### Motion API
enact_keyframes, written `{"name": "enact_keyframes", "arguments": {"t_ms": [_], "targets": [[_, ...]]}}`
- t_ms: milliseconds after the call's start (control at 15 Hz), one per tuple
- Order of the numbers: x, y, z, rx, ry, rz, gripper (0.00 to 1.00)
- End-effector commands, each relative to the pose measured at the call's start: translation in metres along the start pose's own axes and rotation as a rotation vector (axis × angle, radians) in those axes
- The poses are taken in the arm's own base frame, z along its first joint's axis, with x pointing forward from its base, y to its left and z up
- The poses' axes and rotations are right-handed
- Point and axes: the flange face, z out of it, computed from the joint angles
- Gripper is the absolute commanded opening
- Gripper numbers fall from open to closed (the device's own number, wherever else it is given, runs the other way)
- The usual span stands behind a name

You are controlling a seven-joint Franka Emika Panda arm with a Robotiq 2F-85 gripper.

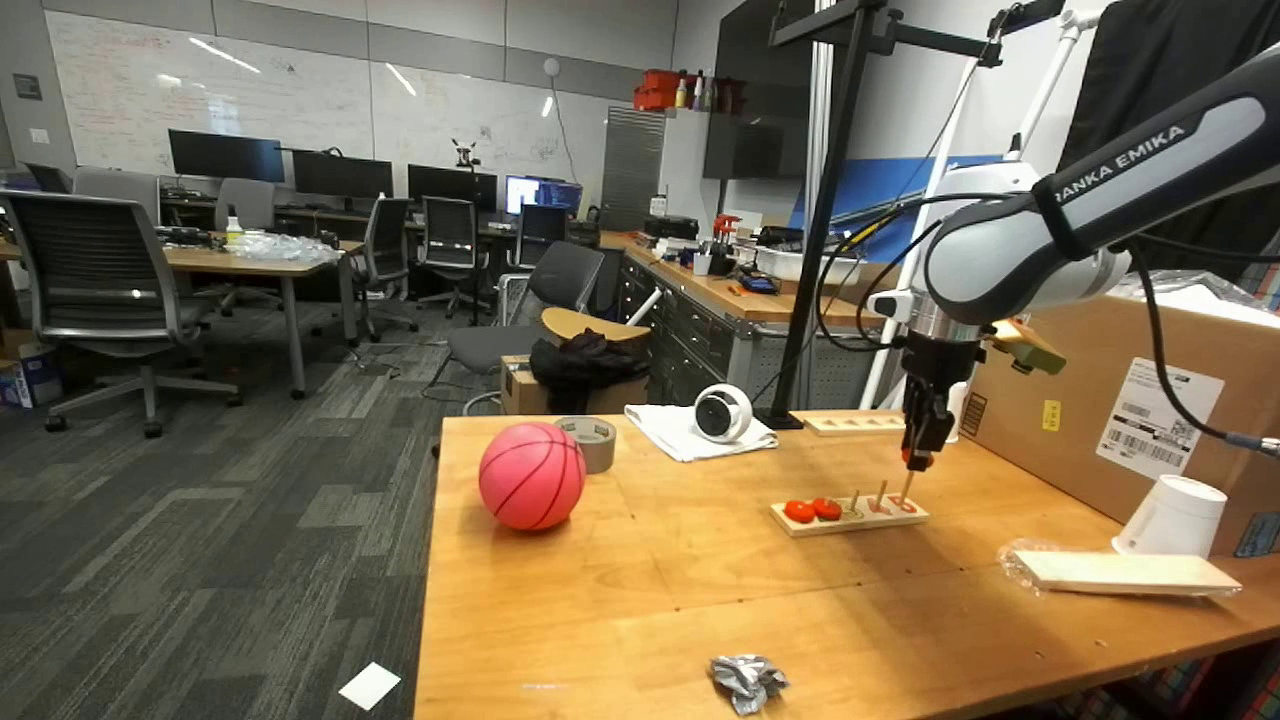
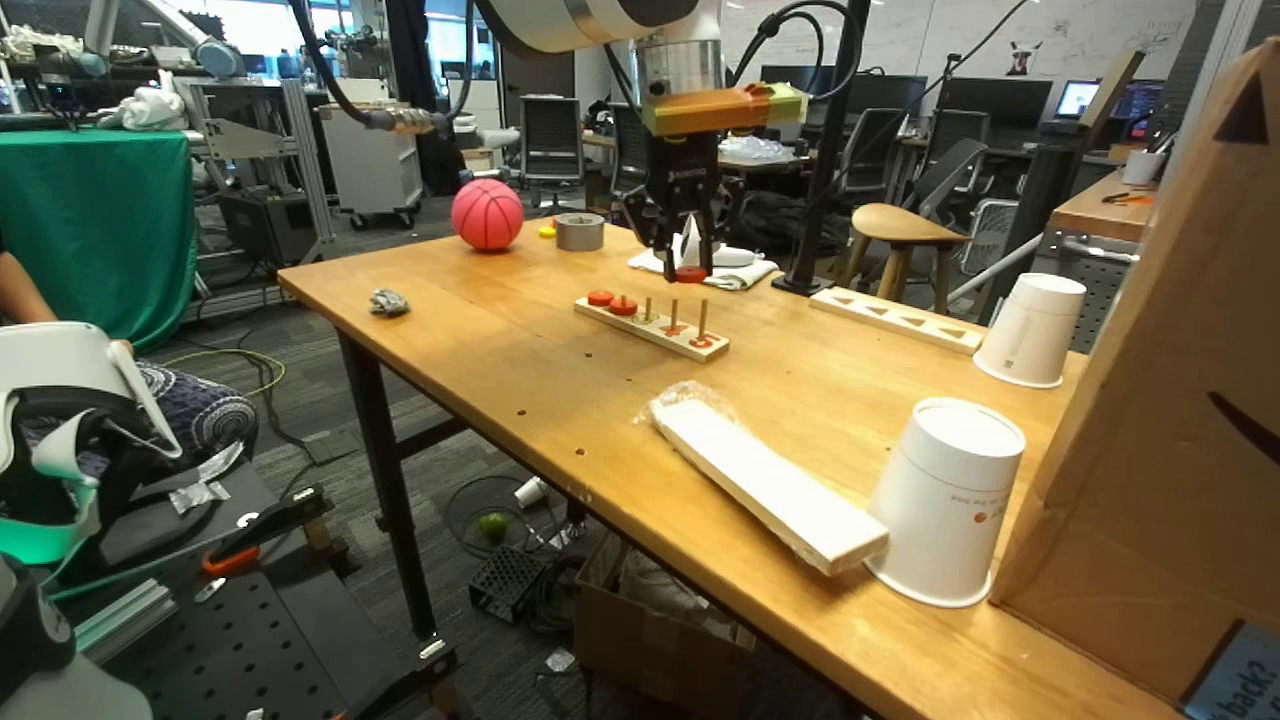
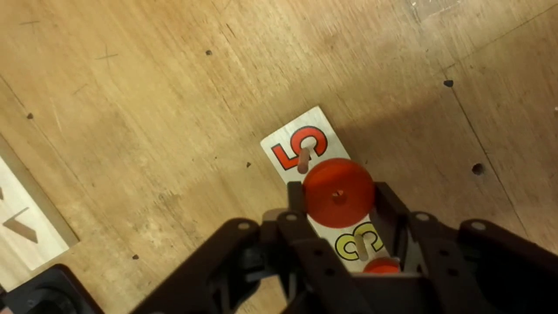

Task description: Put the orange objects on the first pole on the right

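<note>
My gripper (image 3: 339, 193) is shut on a red-orange disc (image 3: 340, 211) with a small centre hole. In the wrist view the disc hides the 4 on the wooden peg board (image 3: 279, 134). The peg at the 5 (image 3: 303, 161) stands just beyond the disc, and the peg at the 3 (image 3: 361, 247) on the near side. In an exterior view the held disc (image 2: 690, 274) hangs a little above the tallest peg (image 2: 703, 318), apart from it. Two more red-orange discs (image 2: 600, 298) (image 2: 622, 306) sit at the board's low-peg end; part of one also shows in the wrist view (image 3: 382, 265).
A pink ball (image 1: 532, 476) and tape roll (image 1: 590, 443) stand at the far side. A white cloth with a white device (image 1: 722, 413) and a slotted wooden board (image 2: 895, 318) lie behind. Two paper cups (image 2: 945, 500) (image 2: 1030, 330), a wrapped board (image 2: 765, 485) and cardboard box (image 1: 1060, 390) stand nearby.
</note>
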Motion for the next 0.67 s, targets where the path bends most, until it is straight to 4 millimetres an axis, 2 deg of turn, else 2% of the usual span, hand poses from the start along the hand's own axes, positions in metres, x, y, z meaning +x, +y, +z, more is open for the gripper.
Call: {"name": "enact_keyframes", "arguments": {"t_ms": [0, 600], "targets": [[-0.003, 0.014, -0.005, -0.008, 0.012, 0.021, 0.17], [0.005, 0.023, 0.018, 0.015, -0.004, 0.016, 0.17]]}}
